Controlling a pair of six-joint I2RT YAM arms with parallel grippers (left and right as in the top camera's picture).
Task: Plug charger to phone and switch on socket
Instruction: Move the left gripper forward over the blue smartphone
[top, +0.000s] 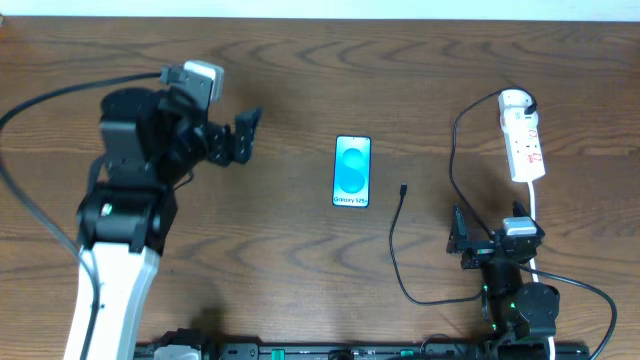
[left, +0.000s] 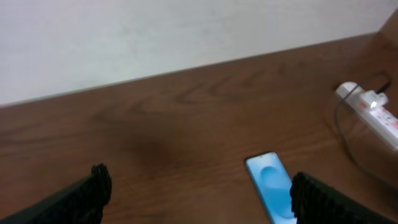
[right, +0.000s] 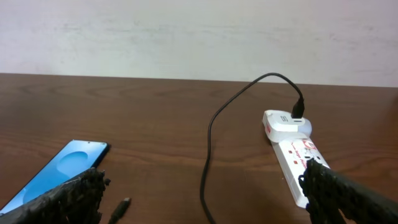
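The phone (top: 352, 171) lies flat mid-table with its blue screen lit; it also shows in the left wrist view (left: 271, 185) and the right wrist view (right: 59, 169). The charger cable (top: 395, 240) is thin and black; its loose plug tip (top: 402, 189) lies just right of the phone (right: 119, 208). Its other end is plugged into the white socket strip (top: 523, 140) at the far right (right: 292, 146) (left: 379, 115). My left gripper (top: 243, 134) is open and empty, left of the phone. My right gripper (top: 462, 238) is open and empty, near the front right.
The strip's white cord (top: 533, 205) runs toward the front past my right arm. The black cable loops along the table front (top: 440, 298). A pale wall stands behind the table's far edge (right: 199, 37).
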